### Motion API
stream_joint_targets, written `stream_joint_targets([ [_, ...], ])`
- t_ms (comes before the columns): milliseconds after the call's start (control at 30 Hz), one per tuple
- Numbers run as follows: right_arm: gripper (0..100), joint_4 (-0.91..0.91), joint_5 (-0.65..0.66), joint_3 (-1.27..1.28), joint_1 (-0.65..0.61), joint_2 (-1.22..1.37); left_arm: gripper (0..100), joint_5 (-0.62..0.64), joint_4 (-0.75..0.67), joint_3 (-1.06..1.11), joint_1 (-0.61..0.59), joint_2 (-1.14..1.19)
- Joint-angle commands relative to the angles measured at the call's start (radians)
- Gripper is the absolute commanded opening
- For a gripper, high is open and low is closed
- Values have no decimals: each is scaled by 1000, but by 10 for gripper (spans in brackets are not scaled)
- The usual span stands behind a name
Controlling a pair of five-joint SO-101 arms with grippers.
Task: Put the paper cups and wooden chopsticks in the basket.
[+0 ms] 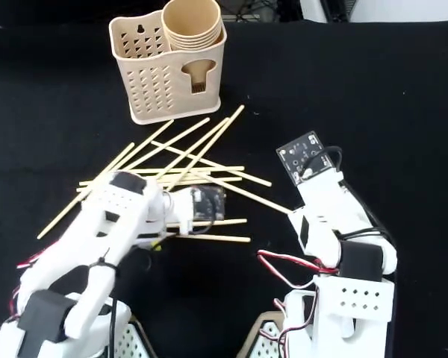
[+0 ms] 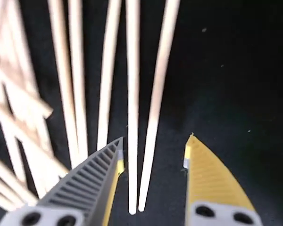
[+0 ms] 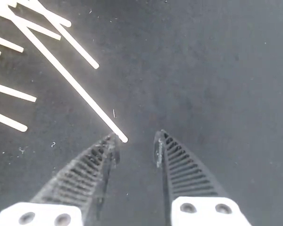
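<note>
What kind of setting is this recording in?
Probably a robot test bench rather than a kitchen: black cloth-covered table, two white robot arms, beige slotted plastic basket and scattered wooden chopsticks.

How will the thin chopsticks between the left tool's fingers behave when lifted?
The chopsticks look thin, straight and rigid, so they are probably stiff and very light. Two lie side by side inside the open left tool, so one may roll or slip out. Others cross in the pile, so lifting could drag neighbours.
</note>
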Motion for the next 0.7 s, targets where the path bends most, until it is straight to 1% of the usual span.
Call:
stream_joint_targets([
  [0,141,5,-3,-2,-6,-15,219,-9,-91,-44,19,61],
  [100,141,5,-3,-2,-5,-15,217,-9,-135,-61,8,160],
  [200,141,5,-3,-2,-6,-15,203,-9,-132,-94,8,236],
  [300,141,5,-3,-2,-6,-15,183,-9,-132,-99,13,262],
  [400,141,5,-3,-2,-6,-15,142,-9,-132,-94,22,262],
  [500,141,5,-3,-2,-6,-15,68,-8,-127,-93,30,262],
  [567,141,2,-3,5,-6,-15,26,-8,-91,-108,31,262],
  [667,141,-5,0,33,-6,-15,40,-8,-29,-143,31,262],
])
